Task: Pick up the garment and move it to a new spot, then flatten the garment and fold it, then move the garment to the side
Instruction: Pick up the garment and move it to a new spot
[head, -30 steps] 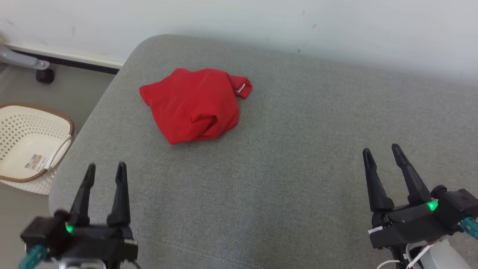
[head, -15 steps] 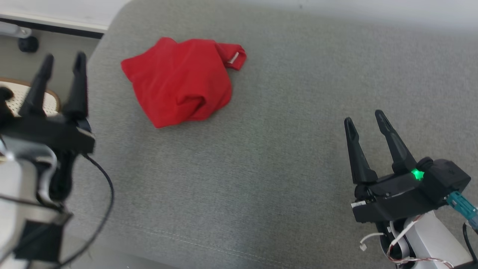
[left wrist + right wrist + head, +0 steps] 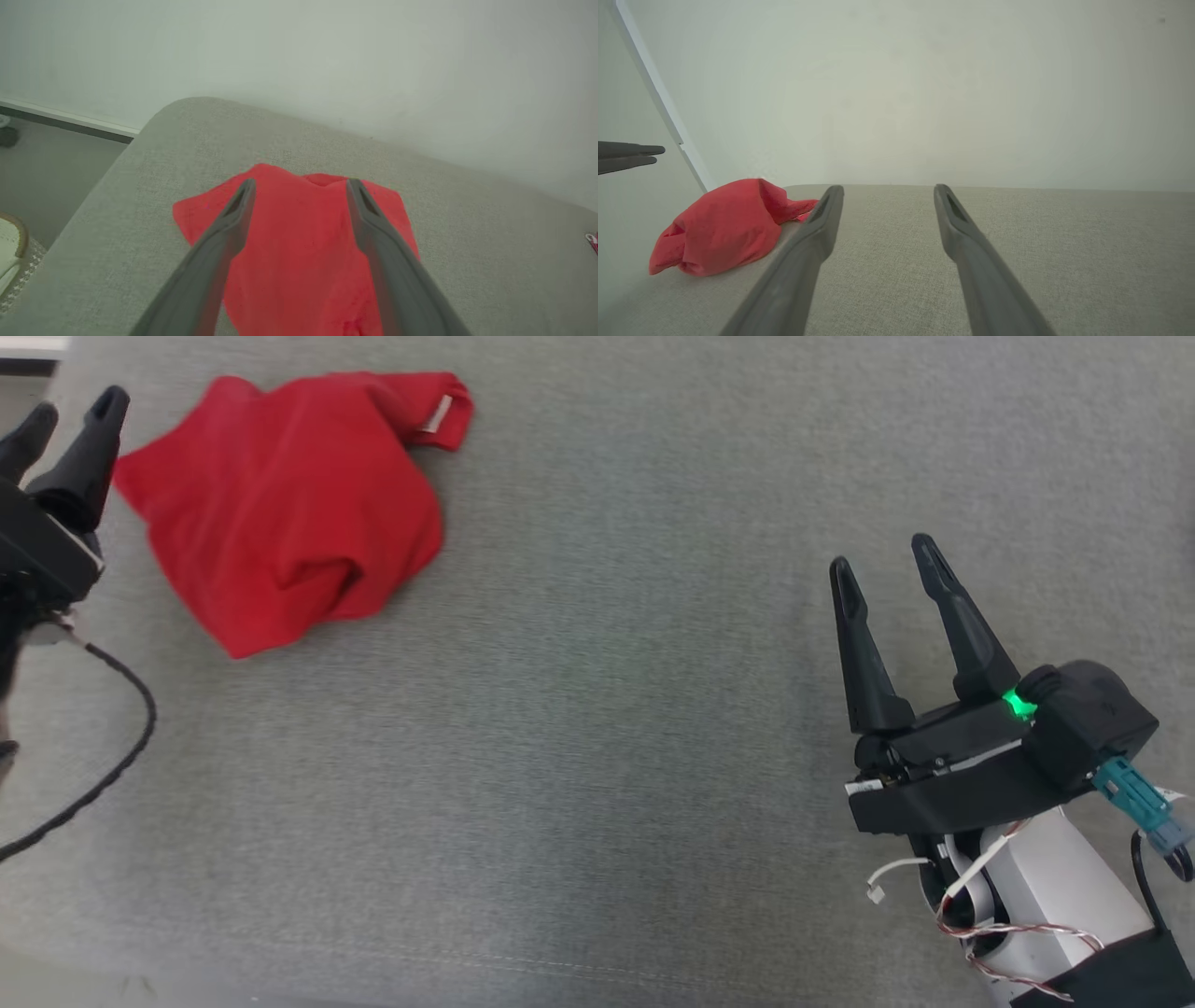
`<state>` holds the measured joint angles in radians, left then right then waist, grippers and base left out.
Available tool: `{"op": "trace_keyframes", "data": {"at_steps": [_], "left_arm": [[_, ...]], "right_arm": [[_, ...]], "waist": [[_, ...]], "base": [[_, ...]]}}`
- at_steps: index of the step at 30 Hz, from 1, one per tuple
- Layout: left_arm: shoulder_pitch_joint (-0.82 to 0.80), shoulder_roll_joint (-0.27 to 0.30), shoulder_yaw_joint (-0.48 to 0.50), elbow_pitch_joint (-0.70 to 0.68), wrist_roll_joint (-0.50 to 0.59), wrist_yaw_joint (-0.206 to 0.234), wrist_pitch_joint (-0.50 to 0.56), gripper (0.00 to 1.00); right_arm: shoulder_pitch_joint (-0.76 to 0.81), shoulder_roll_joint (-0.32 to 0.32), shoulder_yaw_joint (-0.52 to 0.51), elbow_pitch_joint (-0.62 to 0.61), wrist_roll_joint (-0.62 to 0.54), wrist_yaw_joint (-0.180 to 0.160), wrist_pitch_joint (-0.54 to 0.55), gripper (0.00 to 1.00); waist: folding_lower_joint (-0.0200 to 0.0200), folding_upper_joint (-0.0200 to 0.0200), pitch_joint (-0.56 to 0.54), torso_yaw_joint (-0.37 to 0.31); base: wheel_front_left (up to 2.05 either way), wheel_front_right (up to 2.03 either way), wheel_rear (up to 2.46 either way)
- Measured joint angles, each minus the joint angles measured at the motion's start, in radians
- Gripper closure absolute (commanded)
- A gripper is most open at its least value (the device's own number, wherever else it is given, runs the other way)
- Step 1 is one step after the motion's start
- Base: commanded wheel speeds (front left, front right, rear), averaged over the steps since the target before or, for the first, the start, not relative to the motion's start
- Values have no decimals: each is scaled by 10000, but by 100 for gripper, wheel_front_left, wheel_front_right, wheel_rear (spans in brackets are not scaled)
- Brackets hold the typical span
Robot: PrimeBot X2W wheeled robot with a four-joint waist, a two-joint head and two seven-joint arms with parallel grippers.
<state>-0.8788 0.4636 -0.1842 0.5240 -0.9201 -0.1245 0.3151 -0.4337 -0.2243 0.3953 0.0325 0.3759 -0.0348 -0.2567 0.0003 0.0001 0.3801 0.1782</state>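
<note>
At the far left of the head view the left tool [image 3: 75,411] has its fingertips just beside the left corner of the red garment [image 3: 280,513]. The left wrist view adds that this tool's [image 3: 300,184] two fingers stand spread with nothing between them, framing the garment [image 3: 299,247], which lies near the far left rounded corner of the grey cushion [image 3: 467,242]; a pale basket [image 3: 9,252] sits on the floor past the left edge. The bundled garment's long axis runs from the near left to the far right, and a narrow end with a white label points to the far right. From the right wrist view the garment [image 3: 719,228] is a low heap, with the left tool [image 3: 655,155] above it and apart from it. The right tool [image 3: 880,555], fingers parted and empty, is well apart toward the cushion's right side. Half a second ago the left tool stood further left of the garment, off the cushion's left edge; the heap's shape is unchanged.
</note>
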Motion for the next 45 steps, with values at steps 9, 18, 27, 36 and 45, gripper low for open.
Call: {"op": "trace_keyframes", "data": {"at_steps": [9,18,27,36,45], "left_arm": [[-214,732,-428,1049,-1202,-2,2044,0],[-593,675,-1149,1624,-2052,0,3921,0],[-613,779,-1626,1864,-2073,-2,4761,100],[-1017,782,-1881,1925,-2247,-2,4790,100],[-1243,782,-2282,1524,-2508,-2,4431,100]], "right_arm": [[-430,127,40,69,-167,90,0,0],[-435,54,-222,201,-176,90,-2,0],[-431,111,-245,351,-245,171,0,0],[-418,165,-453,644,-247,263,-2,0],[-251,295,-673,947,-244,355,-2,0]], "waist": [[-1,1,694,-964],[-2,1,1063,-1517],[-3,0,984,-1534],[-3,0,703,-1522],[-3,-1,9,-1492]], "base": [[0,0,0],[0,0,0],[0,0,0],[0,0,0],[0,0,0]]}}
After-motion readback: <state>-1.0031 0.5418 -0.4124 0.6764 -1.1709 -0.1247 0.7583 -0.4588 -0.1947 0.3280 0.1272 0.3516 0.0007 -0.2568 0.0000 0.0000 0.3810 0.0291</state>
